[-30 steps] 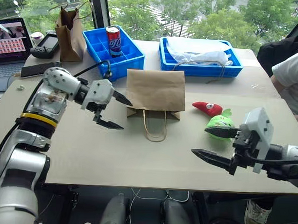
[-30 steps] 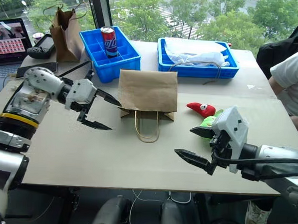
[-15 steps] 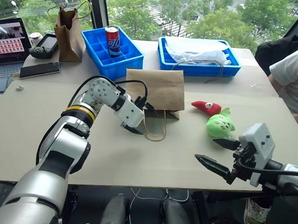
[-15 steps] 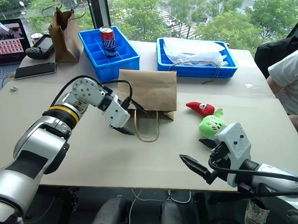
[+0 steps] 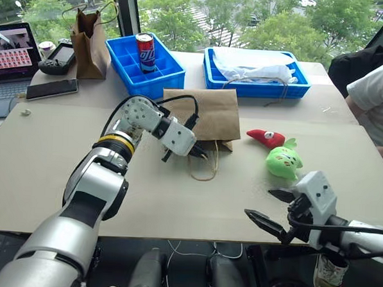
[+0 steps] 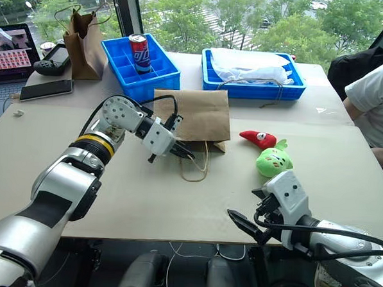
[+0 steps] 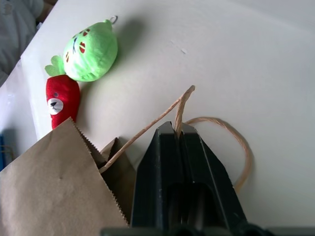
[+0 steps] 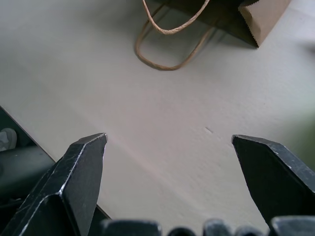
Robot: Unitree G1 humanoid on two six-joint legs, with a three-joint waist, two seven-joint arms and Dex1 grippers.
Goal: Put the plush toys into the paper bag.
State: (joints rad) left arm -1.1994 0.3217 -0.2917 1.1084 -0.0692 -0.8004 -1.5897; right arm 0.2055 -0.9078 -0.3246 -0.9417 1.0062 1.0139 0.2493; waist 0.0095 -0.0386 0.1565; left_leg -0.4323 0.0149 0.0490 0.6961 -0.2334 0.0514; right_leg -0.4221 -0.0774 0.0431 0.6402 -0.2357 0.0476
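Brown paper bag (image 5: 201, 114) is lying flat on the table (image 5: 49, 168), with its mouth and twine handles (image 5: 206, 167) facing the near edge. The left gripper (image 5: 200, 153) is sitting at the bag's mouth, its fingers (image 7: 182, 162) pressed together and pinching one twine handle, which is lifting a little off the table. The second handle is lying in a loop on the table. The red toy (image 5: 266, 138) and the green toy (image 5: 283, 162) are resting on the table to the right of the bag, touching each other, apart from the bag. The right gripper (image 5: 273, 211) is hanging over the near right edge of the table, its fingers (image 8: 78, 167) spread wide and holding nothing.
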